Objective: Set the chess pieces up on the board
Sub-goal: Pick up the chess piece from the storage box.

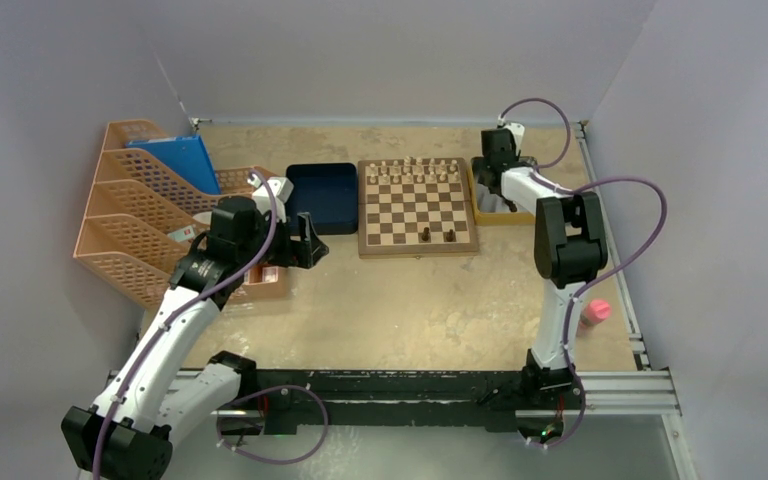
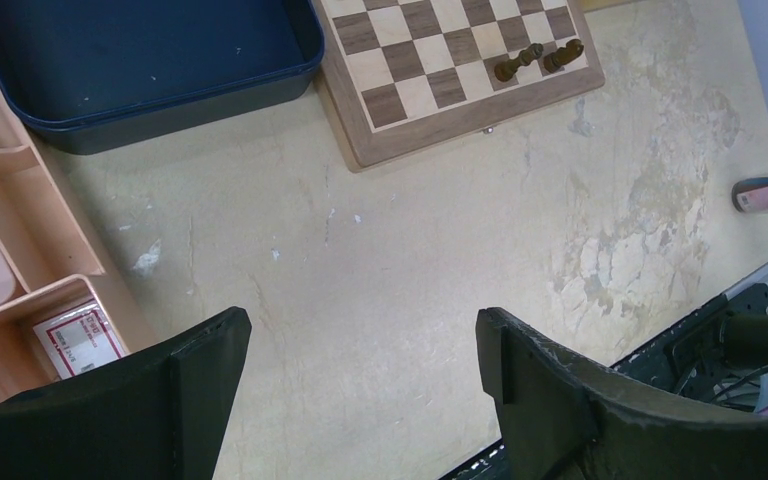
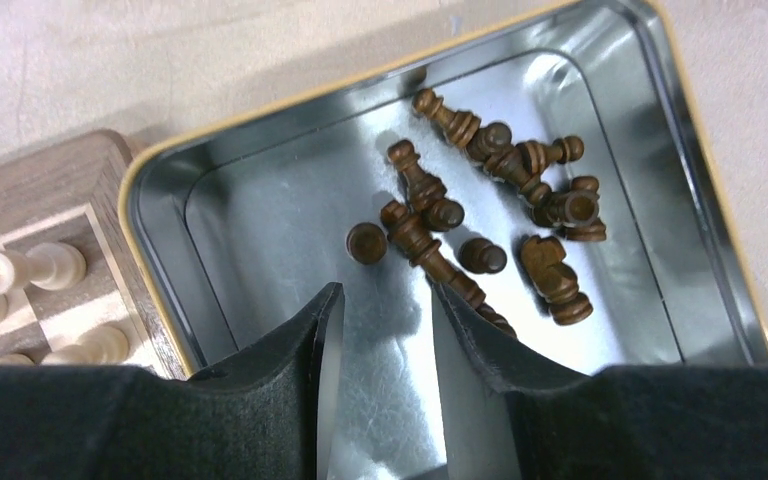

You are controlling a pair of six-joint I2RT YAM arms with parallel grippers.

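**Top view.** A chequered board (image 1: 418,208) lies flat on the far middle of the worktop (image 1: 410,310). Light pieces (image 1: 415,172) fill its two far rows. Two dark chess pieces (image 1: 424,235) stand upright, side by side, on its near row. A dark blue tray (image 1: 323,196) sits just beside the board's left edge. A silver tray (image 1: 495,219) sits just beside its right edge, and the right arm reaches over it. The left claw (image 1: 312,243) hangs near the blue tray's near corner, left of the board.

**Left wrist view.** The left claw (image 2: 360,350) is spread wide and holds nothing, above bare worktop. Beyond it are the board's near corner and the two dark pieces, close together but not touching.

**Right wrist view.** The right claw (image 3: 385,310) points down into the silver tray. Its jaws stand a narrow gap apart with only shiny tray floor between them, so it grips nothing. More dark chess pieces lie on their sides in a loose heap. Their long axes cross in many directions, and several slant from upper left to lower right. One long piece lies just beside the right-hand finger (image 3: 480,335).
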